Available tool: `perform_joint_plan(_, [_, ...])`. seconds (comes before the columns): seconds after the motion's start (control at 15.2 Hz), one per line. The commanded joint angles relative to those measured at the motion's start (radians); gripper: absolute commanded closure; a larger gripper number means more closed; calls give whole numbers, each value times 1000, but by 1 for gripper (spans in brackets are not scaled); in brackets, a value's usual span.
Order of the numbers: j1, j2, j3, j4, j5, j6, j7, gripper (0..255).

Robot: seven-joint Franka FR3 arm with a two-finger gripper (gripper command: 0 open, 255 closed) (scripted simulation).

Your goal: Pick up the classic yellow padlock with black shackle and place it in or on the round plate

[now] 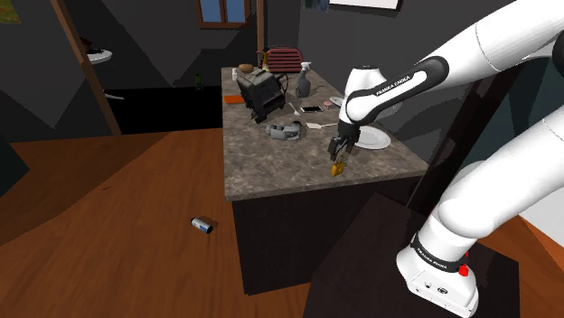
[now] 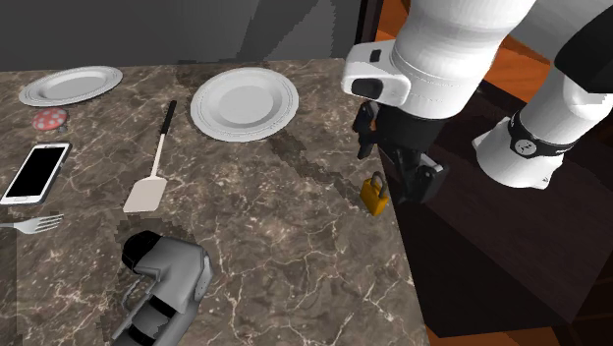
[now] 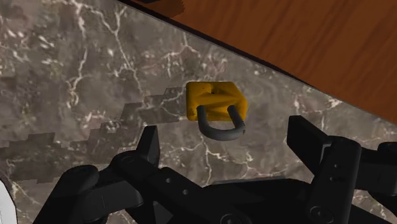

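The wrist view is giving away what the other two are not. The gripper [image 3: 226, 137] is hanging with its two black fingers spread wide. The yellow padlock [image 3: 215, 100] is sitting between and just beyond them, touched by neither, with its dark shackle pointing up at the camera.

From the shoulder view I am seeing the hand hovering just over the padlock [image 1: 338, 168], near the counter's near edge, but the finger gap is not readable there.

The second exterior view is laying out the rest. The padlock [image 2: 373, 192] is standing upright close to the counter's edge at that view's right, beside the arm. The round plate [image 2: 211, 103] is lying farther off toward that view's left, well apart from it. A second plate [image 2: 71, 86], a spatula [image 2: 152, 167], a phone [image 2: 36, 170], a fork [image 2: 25, 224] and a grey appliance [image 2: 162, 285] are spreading over that view's left side.

The countertop [image 2: 295, 256] is showing as dark stone with pale veins. In the shoulder view a dark boxy machine [image 1: 262, 90] and a spray bottle [image 1: 304, 83] are standing at its far end. A can [image 1: 202, 225] is lying on the wooden floor [image 1: 108, 235] at that view's left, and a window [image 1: 226, 11] is showing in the dim far wall.
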State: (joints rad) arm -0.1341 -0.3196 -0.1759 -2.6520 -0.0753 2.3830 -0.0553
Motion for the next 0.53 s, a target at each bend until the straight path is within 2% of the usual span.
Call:
perform_joint_plan(0.0, [1, 21, -2, -13, 2, 35, -1, 0])
perform_joint_plan(0.46, [2, 28, -3, -16, 3, 45, -2, 0])
